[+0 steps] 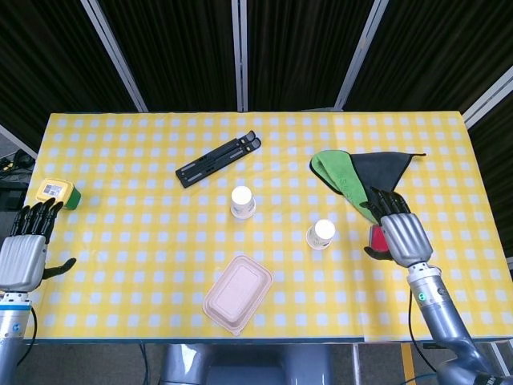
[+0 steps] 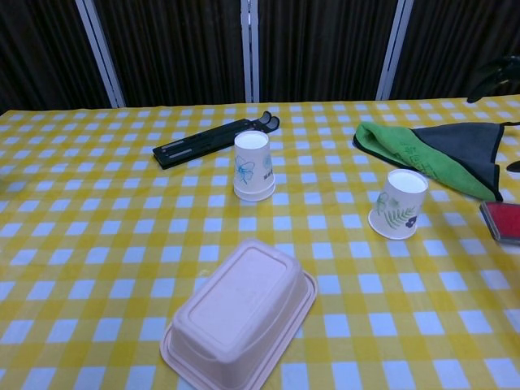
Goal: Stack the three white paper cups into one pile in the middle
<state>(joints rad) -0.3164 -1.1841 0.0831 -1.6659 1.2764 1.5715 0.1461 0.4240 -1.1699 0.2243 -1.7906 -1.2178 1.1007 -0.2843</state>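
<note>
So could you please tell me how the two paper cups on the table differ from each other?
The middle cup stands square on the cloth with a blue print; the right cup also stands flat and carries a green leaf print. The middle cup sits near the black folded stand; the right cup sits nearer the green cloth and the right hand. Both are white, mouth down and untouched.
</note>
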